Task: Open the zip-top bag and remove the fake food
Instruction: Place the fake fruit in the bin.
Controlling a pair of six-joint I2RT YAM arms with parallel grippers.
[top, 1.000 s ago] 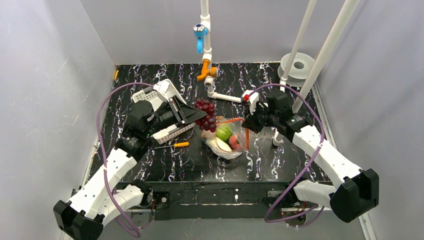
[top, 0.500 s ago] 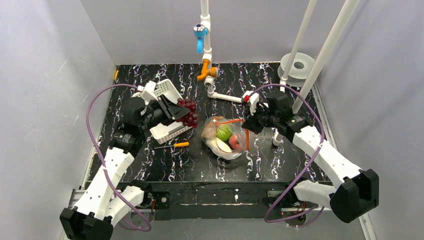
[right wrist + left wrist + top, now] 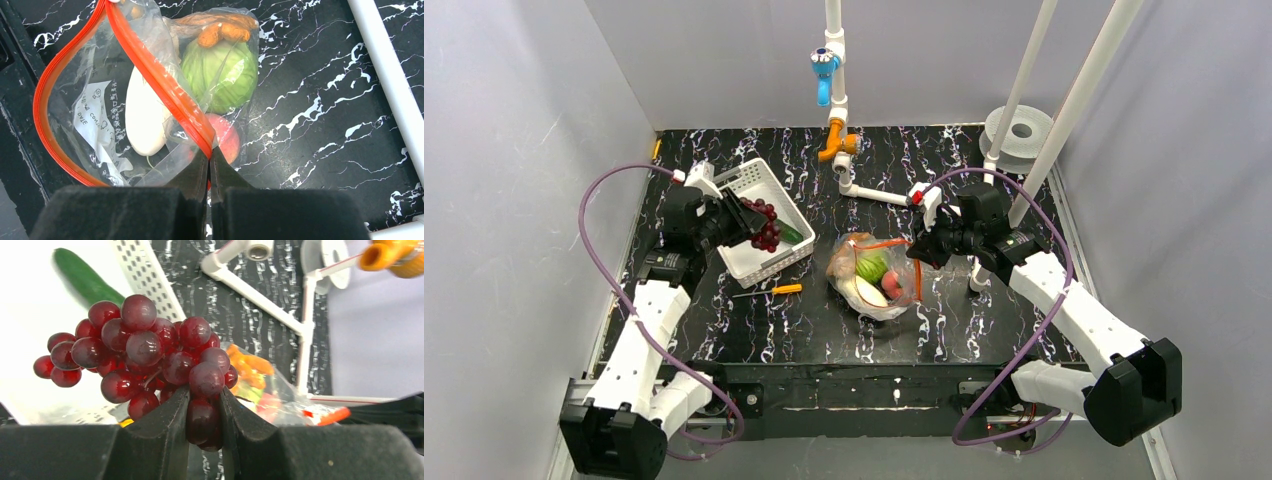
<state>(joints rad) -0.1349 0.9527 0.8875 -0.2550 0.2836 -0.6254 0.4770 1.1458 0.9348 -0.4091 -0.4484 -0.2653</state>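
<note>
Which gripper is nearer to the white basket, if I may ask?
Left. The left gripper holds grapes over the basket; the right gripper pinches the bag, well apart.

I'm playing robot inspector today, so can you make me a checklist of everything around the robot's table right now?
Surface: black table with white veins.
Job's things: zip-top bag lies open-mouthed, holding the green round vegetable, white radish, peach and orange piece; the cucumber is in the white basket.
Clutter: orange-handled tool beside the basket.
Grippers: left hand shut on the grape bunch over the basket; right hand pinching the bag's orange zip strip.
Cables: a purple cable loops beside each arm.
Surroundings: white pipes, blue tap, white spool, grey walls.
</note>
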